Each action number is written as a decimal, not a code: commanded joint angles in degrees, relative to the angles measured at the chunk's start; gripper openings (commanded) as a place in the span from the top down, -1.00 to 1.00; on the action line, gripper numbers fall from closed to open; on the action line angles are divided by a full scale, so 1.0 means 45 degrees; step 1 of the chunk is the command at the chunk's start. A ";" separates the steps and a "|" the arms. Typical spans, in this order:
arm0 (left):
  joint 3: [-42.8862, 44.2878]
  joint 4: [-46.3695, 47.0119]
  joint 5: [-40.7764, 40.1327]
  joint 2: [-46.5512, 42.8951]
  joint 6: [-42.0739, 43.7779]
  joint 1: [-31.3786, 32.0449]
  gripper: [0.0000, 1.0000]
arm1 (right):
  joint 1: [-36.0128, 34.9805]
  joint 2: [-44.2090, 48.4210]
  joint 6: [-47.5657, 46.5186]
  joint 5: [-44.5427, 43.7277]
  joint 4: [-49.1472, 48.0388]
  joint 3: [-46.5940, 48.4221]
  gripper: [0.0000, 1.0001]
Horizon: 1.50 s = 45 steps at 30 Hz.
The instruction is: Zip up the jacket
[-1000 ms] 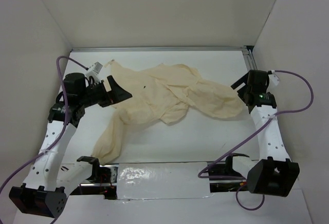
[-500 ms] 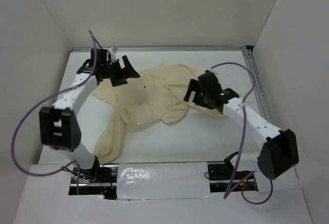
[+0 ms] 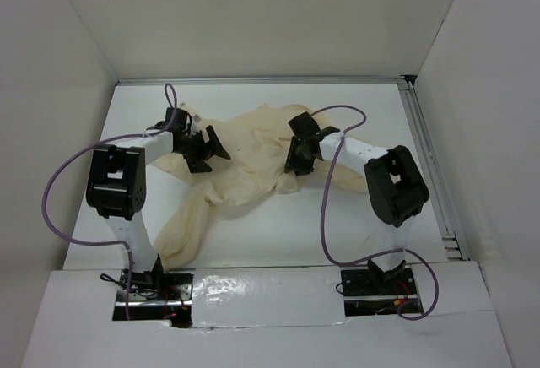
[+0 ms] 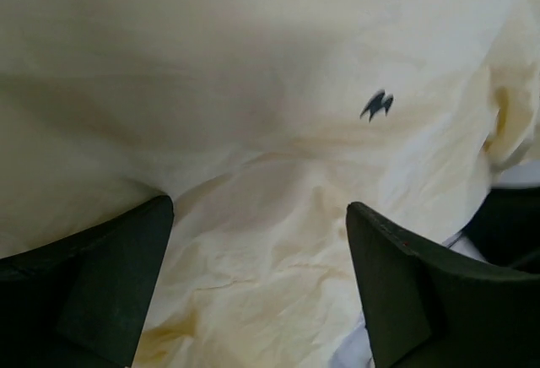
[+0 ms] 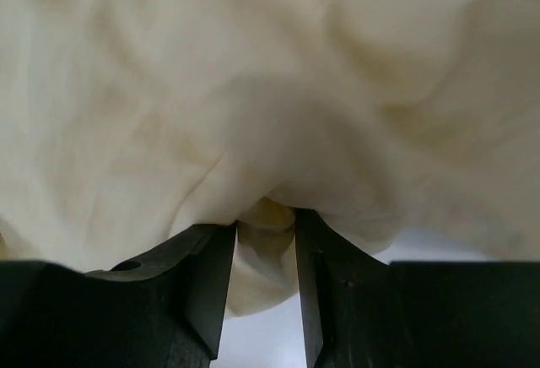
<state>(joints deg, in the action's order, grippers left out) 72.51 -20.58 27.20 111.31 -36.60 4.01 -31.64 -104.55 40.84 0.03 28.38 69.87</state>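
Note:
The cream-yellow jacket lies crumpled across the middle of the white table, one sleeve trailing toward the near left. A small dark mark shows on its cloth. My left gripper hovers over the jacket's left part, fingers wide open, with flat fabric beneath them and nothing between them. My right gripper is at the jacket's middle right edge. In the right wrist view its fingers stand narrow, pinching a fold of the jacket. No zipper shows.
White walls enclose the table on the left, back and right. A metal rail runs along the right edge. A shiny strip crosses the front between the arm bases. Purple cables loop from both arms above the tabletop.
Both arms have swung in from the sides to the jacket. The right gripper reached the jacket's middle and closed from wide open onto a fold. The left gripper stayed open.

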 commanded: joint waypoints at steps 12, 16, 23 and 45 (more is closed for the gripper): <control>-0.4281 0.1312 0.3541 -0.3608 -0.1478 0.8612 -0.94 | 0.4551 -0.6584 -0.3541 -0.0752 0.3827 1.1751 -0.21; -0.2406 0.1524 0.4637 -0.2315 -0.0775 1.0298 -0.99 | 0.3596 -0.6241 -0.5147 -0.0516 0.2236 1.2641 -0.44; -0.0311 0.0161 0.3452 -0.2798 0.0086 1.0515 -0.99 | 0.4314 -0.3358 -0.4741 -0.0730 0.2697 1.1082 -0.85; 0.7883 -0.2749 -0.2743 0.2419 0.0360 0.5028 -0.99 | -0.2325 0.7260 0.2564 -0.2390 0.0412 -0.5935 -0.63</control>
<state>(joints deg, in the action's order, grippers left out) 99.00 -28.88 18.76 112.20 -36.47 28.45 -40.23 -72.14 46.09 -7.55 33.21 43.90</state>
